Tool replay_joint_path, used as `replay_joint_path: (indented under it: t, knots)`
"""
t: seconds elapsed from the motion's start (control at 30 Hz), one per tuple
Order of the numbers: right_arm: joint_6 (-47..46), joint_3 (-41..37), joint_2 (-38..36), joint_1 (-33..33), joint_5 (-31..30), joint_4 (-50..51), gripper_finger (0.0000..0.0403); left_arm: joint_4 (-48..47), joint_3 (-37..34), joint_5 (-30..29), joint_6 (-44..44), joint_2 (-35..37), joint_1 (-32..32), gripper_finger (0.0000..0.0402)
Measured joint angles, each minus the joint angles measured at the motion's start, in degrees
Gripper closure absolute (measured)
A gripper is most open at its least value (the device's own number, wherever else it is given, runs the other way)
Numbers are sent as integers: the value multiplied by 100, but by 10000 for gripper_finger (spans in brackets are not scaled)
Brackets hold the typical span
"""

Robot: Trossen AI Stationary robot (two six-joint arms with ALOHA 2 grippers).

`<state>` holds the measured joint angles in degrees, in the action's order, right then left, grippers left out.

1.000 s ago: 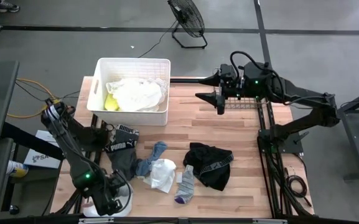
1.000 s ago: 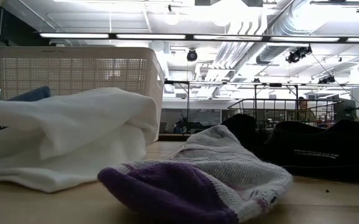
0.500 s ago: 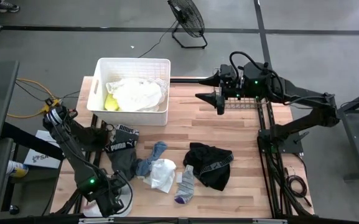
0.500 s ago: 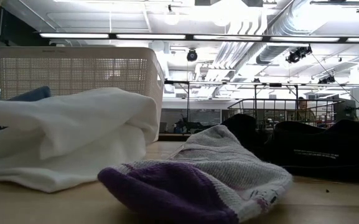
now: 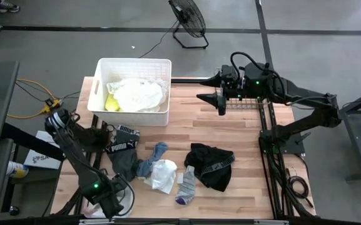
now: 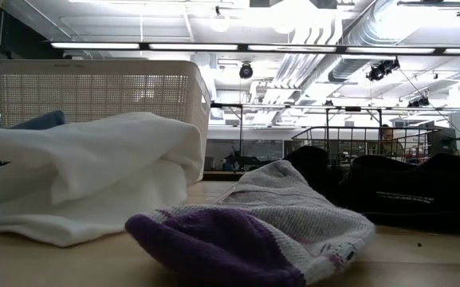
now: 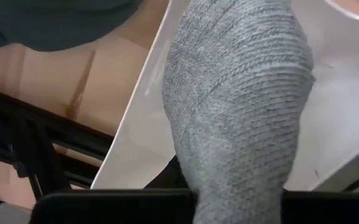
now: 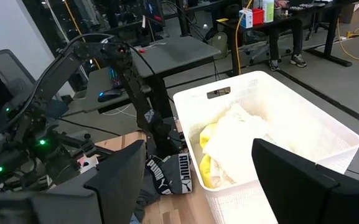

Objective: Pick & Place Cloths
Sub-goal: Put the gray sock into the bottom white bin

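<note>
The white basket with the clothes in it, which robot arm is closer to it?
The right. The right gripper hovers just beside the white basket, open. The left gripper is at the table's opposite edge, shut on a grey sock.

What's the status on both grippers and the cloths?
Left gripper shut on grey sock, table's near-left corner. Right gripper open, hovering far right. Loose cloths mid-table; white basket partly filled.

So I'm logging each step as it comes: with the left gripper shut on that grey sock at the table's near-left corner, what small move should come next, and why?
Probably lower the left gripper slightly and open it. It is shut on the grey sock low at the table's near-left corner, while the white bin holding cloths sits at the far edge, and the sock is already over another white container, ready to be let go. The right gripper waits open beside the bin.
</note>
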<state>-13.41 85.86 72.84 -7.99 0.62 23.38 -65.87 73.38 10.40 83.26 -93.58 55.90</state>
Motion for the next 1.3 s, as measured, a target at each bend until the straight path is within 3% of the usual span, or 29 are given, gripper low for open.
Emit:
replay_joint_path:
  t: [0.83,1.3]
  knots:
    - [-48,0,0,0,100,3,117,679,7,149,-507,-866,0,392]
    - [-44,0,0,0,115,4,117,515,4,262,-500,-711,35,238]
